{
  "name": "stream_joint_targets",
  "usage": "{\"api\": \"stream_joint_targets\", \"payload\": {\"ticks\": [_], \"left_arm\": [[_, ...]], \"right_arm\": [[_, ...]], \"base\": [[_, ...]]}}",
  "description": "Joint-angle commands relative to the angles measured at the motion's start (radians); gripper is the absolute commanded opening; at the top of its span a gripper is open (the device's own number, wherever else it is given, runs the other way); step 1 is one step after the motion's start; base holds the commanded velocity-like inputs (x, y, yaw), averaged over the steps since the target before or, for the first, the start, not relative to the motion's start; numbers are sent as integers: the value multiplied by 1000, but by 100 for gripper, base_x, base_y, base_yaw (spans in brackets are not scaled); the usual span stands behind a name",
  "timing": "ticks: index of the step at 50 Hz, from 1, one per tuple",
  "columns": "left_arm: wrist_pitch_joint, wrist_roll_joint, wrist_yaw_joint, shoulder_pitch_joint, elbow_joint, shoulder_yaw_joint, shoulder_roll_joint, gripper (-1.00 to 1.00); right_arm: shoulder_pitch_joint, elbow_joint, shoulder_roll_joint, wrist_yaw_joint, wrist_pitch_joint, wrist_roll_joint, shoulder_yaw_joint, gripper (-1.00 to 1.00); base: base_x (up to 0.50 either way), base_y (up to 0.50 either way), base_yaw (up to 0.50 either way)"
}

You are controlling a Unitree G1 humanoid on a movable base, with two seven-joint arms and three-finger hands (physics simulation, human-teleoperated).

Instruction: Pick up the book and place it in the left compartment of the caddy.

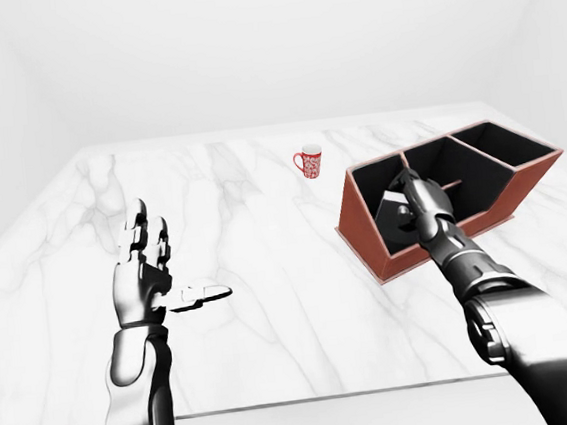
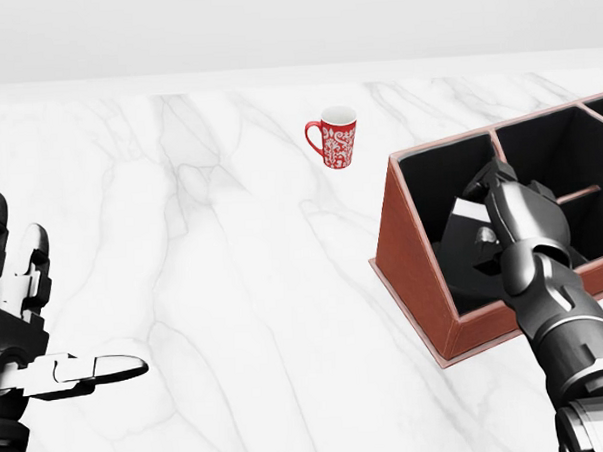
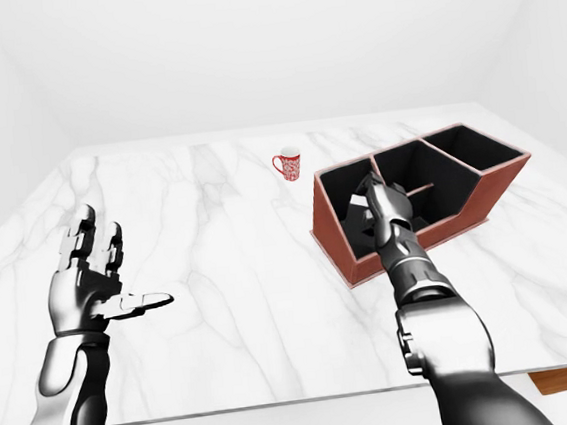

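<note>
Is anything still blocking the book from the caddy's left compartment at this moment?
Nothing visible does. The right hand has the book tilted inside the left compartment of the caddy already. The red mug stands apart on the table, and the left hand hovers open, far off.

One caddy (image 2: 416,271), three compartments; one book (image 2: 461,222); one mug (image 2: 337,140); two hands.
</note>
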Motion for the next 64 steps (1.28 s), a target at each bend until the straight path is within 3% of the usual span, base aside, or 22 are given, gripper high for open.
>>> {"api": "stream_joint_targets", "payload": {"ticks": [1, 7, 8, 10, 21, 22, 24, 25, 26, 32, 34, 38, 43, 45, 47, 49, 50, 52, 57, 64], "left_arm": [[0, -1, -1, -1, 0, 3, 1, 100], [0, -3, -1, 0, -6, 2, 0, 100], [0, -2, -1, 0, -6, 2, 0, 100], [0, -2, -1, 1, -5, 2, 0, 100], [0, 3, -2, 2, 2, -1, -2, 100], [0, 5, -2, 3, 5, -3, -3, 100], [0, 7, -2, 2, 10, -4, -3, 100], [0, 7, -2, 2, 10, -5, -3, 100], [0, 8, -3, 3, 11, -6, -3, 100], [0, 9, -3, 4, 14, -7, -4, 100], [0, 9, -3, 6, 10, -8, -4, 100], [0, 16, -7, 13, 14, -14, -8, 100], [0, 37, -12, 30, 7, -37, -21, 100], [0, 43, -9, 28, 13, -43, -24, 100], [0, 51, -4, 36, -5, -61, -33, 100], [0, 59, -5, 50, -28, -74, -39, 100], [0, 66, -9, 60, -37, -85, -44, 100], [0, 71, -12, 69, -47, -88, -47, 100], [0, 65, -15, 60, -52, -73, -43, 100], [0, 60, -18, 57, -40, -67, -42, 100]], "right_arm": [[-11, -23, 0, -27, 0, 5, -14, -100], [-13, -25, -1, -19, 0, 8, -19, -100], [-12, -25, -2, -8, 0, 6, -16, -77], [-14, -28, -3, -11, 0, 15, -22, 100], [-104, -187, -51, -9, 0, 22, -24, 100], [-107, -325, -67, 27, 16, 22, -33, 100], [-74, -575, -67, 128, 108, 35, -64, 100], [-58, -683, -69, 167, 148, 34, -76, 100], [-32, -913, -72, 268, 175, 38, -101, 100], [-15, -1474, -77, 470, 175, 53, -166, 100], [4, -1560, -76, 489, 175, 63, -166, 100], [103, -1780, -10, 479, 175, 178, -202, 100], [337, -2042, 141, 312, 175, 491, -226, 100], [436, -2091, 204, 267, 175, 620, -197, 100], [638, -2079, 315, 260, 175, 727, -87, 100], [728, -2071, 352, 255, 175, 759, -24, 100], [844, -2062, 376, 277, 175, 746, 71, 100], [929, -2023, 392, 275, 175, 707, 145, 100], [1020, -1948, 399, 284, 175, 739, 241, 100], [996, -1882, 399, 265, 175, 733, 252, 100]], "base": [[0, 0, 0], [0, 0, 0], [0, 0, 0], [0, 0, 0], [0, 0, 0], [0, 0, 0], [0, 0, 0], [0, 0, 0], [0, 0, 0], [0, 0, 0], [0, 0, 0], [0, 0, 0], [0, 0, 0], [0, 0, 0], [0, 0, 0], [0, 0, 0], [0, 0, 0], [0, 0, 0], [0, 0, 0], [0, 0, 0]]}}
